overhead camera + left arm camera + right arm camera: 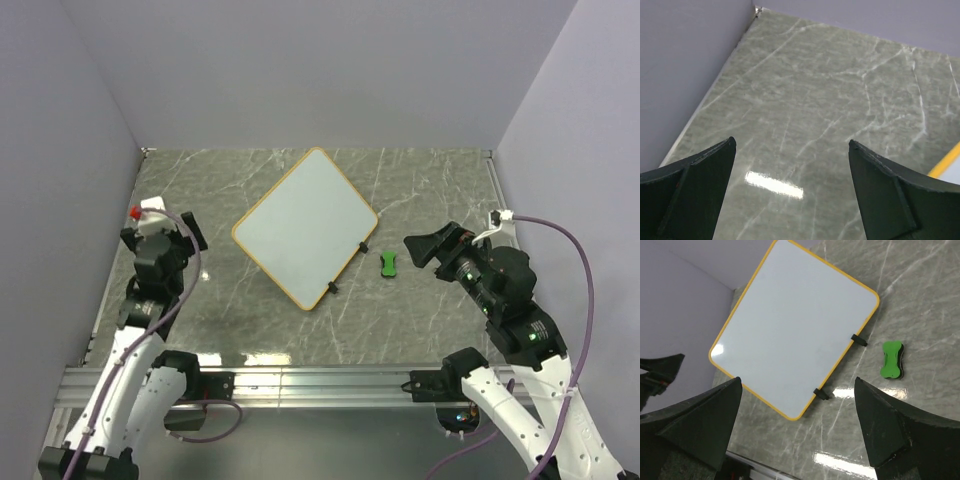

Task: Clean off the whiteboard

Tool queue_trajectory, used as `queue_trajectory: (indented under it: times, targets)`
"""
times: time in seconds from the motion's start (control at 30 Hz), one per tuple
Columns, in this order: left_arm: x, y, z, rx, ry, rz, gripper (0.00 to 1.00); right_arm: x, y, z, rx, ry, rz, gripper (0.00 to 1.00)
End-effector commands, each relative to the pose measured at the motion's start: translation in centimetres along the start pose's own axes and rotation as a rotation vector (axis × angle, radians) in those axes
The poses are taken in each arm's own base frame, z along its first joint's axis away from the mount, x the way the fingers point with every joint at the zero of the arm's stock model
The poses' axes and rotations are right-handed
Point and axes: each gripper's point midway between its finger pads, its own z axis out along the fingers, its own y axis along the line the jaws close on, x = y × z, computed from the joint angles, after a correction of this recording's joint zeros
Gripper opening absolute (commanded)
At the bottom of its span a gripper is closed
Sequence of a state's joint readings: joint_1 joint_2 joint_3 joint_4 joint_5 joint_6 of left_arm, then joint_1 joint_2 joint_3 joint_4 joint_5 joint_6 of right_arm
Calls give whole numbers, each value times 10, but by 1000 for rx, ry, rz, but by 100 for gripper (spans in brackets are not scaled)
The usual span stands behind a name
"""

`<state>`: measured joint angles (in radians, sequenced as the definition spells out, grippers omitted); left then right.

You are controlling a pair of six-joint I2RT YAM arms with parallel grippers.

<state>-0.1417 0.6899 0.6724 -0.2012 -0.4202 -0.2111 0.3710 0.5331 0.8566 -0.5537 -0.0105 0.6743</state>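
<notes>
The whiteboard [303, 226] lies flat mid-table, turned like a diamond, with an orange rim and two black feet on its right edge. Its surface shows no marks. It also shows in the right wrist view [792, 325], and only a corner of its rim in the left wrist view [946, 164]. A small green eraser [389, 263] lies on the table just right of the board, also in the right wrist view [891, 359]. My right gripper [418, 250] is open and empty, just right of the eraser. My left gripper [192, 232] is open and empty, left of the board.
The table is grey marble [420, 190], walled by lavender panels on the left, back and right. A metal rail [300, 382] runs along the near edge between the arm bases. A red-capped part [135, 211] sits on the left arm.
</notes>
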Motion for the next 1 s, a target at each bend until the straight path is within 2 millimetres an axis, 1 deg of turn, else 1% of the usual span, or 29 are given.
queue_trajectory:
  times: [0.0,0.07,0.1,0.13,0.17,0.2,0.27,0.3,0.33,0.37,0.4,0.43,0.47,0.5,0.53,0.57,0.6,0.63,0.7,0.73,0.77,0.8,0.87,0.9,0.93,0.97]
  targets:
    - [-3,3,10,9,-175,48,99,-12,3,-4,8,-48,15,100]
    - [4,6,16,11,-216,24,99,-11,5,-7,1,-38,19,100]
    - [16,3,21,33,-233,-8,99,-9,8,-8,-13,-24,19,100]
    - [20,4,24,37,-243,-29,99,-8,8,-9,-11,-19,14,100]
    - [25,7,27,31,-246,-51,100,-12,11,-11,-18,-25,0,100]
    - [35,3,33,51,-256,-91,99,-11,14,-12,-33,-8,-6,100]
    - [44,3,38,56,-262,-114,99,-15,18,-16,-39,-6,-35,100]
    - [61,2,44,60,-233,-105,100,-16,19,-18,-42,-7,-43,100]
    - [53,0,46,71,-276,-108,100,-18,20,-20,-45,-7,-52,100]
    - [56,0,50,72,-278,-98,99,-19,22,-22,-54,-10,-67,100]
    - [70,0,59,64,-236,-82,99,-18,22,-22,-59,-8,-74,100]
    - [65,-7,62,101,-257,-79,99,-17,24,-23,-74,-4,-82,100]
    - [65,-10,66,113,-262,-73,99,-16,25,-23,-83,-1,-90,100]
    - [80,-12,72,125,-229,-52,99,-16,26,-24,-90,-5,-93,100]
    - [79,-17,73,155,-247,-52,99,-14,26,-23,-101,-1,-98,100]
    - [69,-21,74,174,-297,-64,99,-13,27,-21,-104,5,-98,100]
    - [81,-24,80,183,-267,-31,100,-13,26,-20,-97,6,-95,100]
    - [82,-26,83,191,-265,-23,99,-12,24,-18,-85,10,-90,100]
    - [93,-39,94,243,-215,33,98,-11,21,-12,-69,21,-92,100]
    - [97,-45,97,264,-196,64,96,-10,20,-9,-63,24,-94,100]
    - [98,-38,102,207,-189,51,96,-10,20,-6,-61,26,-99,100]
    - [101,-37,108,185,-160,24,95,-11,20,-5,-61,22,-100,100]
    - [98,-35,106,177,-175,19,89,-12,20,1,-60,17,-108,100]
    - [96,-34,101,179,-197,8,86,-14,22,3,-67,11,-111,100]
    - [96,-32,98,177,-212,-4,87,-13,21,6,-62,15,-115,100]
    - [104,-28,96,176,-227,17,99,-13,22,8,-64,15,-114,100]
